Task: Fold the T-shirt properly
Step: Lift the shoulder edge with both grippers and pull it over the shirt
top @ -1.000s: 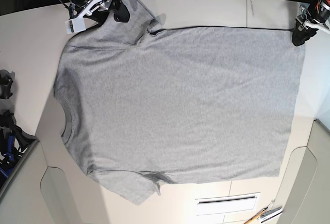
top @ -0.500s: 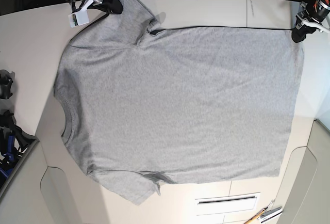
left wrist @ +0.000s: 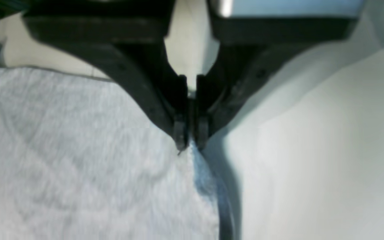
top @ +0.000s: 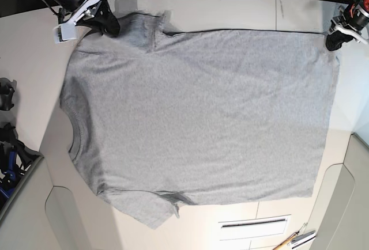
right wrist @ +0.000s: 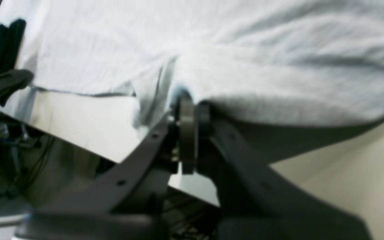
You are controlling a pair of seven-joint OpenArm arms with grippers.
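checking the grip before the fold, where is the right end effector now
In the base view the right end effector is at the top left, shut on the upper sleeve of the T-shirt, near the table's far edge.

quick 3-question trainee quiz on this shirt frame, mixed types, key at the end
1. True or false: the T-shirt lies folded in half on the table.
2. Which part of the shirt does the right hand pinch? A) collar B) sleeve C) hem corner
3. Fill in: the left hand is shut on the shirt's ____ corner.

Key
1. False: it is spread out flat in one layer, plain side up.
2. B, the far sleeve.
3. Hem; the fingers clamp the cloth edge.
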